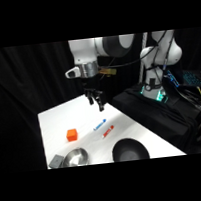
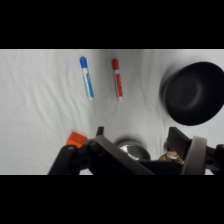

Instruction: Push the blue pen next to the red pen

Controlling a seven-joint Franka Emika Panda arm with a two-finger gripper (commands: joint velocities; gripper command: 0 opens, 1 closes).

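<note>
blue pen [image 1: 100, 124]: lies flat on the white tabletop [image 1: 55, 121], mid-tabletop, touched by nothing. Wrist view [image 2: 86, 77] shows blue cap end plus whitish barrel.
red pen [image 1: 108, 132]: just beside the blue pen, on its near side in the side view; the two lie roughly parallel with a narrow gap, not touching. Wrist view [image 2: 117, 78]: to the right of the blue pen, similar orientation.
end effector [image 1: 96, 101]: hangs above the tabletop, behind the blue pen, clear of both pens. Holds nothing. It is spread; the wrist view shows the dark fingers apart at the bottom edge.
orange cube [image 1: 72, 135]: left of the pens in the side view, well apart from them. Wrist view [image 2: 76, 138]: partly hidden behind the linkage.
metal bowl [image 1: 76, 158]: near front edge of the tabletop, in front of the cube. Wrist view [image 2: 131, 148]: just above the linkage.
black bowl [image 1: 129, 150]: front edge, right of the metal bowl, near the red pen. Wrist view [image 2: 193, 93]: right of the red pen, apart from it.
grey block [image 1: 55, 161]: front-left corner, just beside the metal bowl.
arm base [image 1: 157, 57]: upper right, beside the tabletop.
</note>
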